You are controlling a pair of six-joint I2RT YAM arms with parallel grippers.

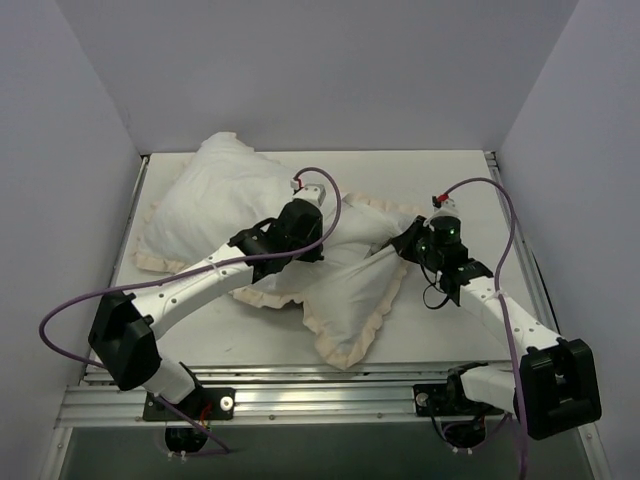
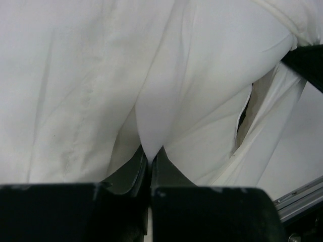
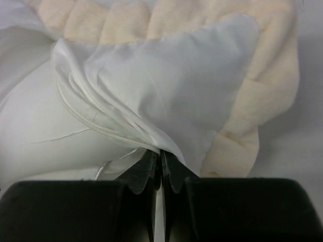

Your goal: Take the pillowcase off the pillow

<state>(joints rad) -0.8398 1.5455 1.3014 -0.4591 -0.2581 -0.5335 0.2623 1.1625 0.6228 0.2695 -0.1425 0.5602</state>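
Note:
The pillow (image 1: 225, 195) is a plump white cushion at the back left of the table. The pillowcase (image 1: 355, 295) lies white side up with its cream frill (image 1: 350, 350) along the edges, still around the pillow and spreading toward the front middle. My left gripper (image 1: 318, 240) is shut on a fold of smooth white pillow fabric (image 2: 166, 75), beside the case's slit opening (image 2: 242, 113). My right gripper (image 1: 408, 240) is shut on the pillowcase's corded white edge (image 3: 166, 85), with the frill (image 3: 272, 75) behind it. The dark face of the case is hidden.
Grey walls (image 1: 90, 120) close in the table on the left, back and right. An aluminium rail (image 1: 320, 400) runs along the front edge between the arm bases. Bare white table (image 1: 450, 180) shows at the back right. Purple cables loop above both arms.

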